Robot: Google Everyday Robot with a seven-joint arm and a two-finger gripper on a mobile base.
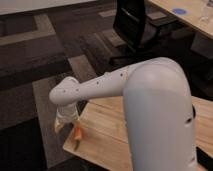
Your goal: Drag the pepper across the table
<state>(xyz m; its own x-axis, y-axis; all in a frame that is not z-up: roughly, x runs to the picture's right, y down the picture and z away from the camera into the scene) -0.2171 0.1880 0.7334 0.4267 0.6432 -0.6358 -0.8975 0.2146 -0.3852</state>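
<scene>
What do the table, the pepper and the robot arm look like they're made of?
Table: light wood with a matte finish, going by the plank lines and grain. Pepper: smooth orange-red skin; real or plastic, I cannot tell. Arm: smooth white shell with a soft sheen, probably plastic. Its pincer hangs at the table's corner, next to the pepper.

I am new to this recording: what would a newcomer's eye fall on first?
The large white robot arm fills the right side, reaching left. Its end effector hangs at the left corner of the wooden table, beside the orange pepper lying near the edge. Behind stands a black office chair.
</scene>
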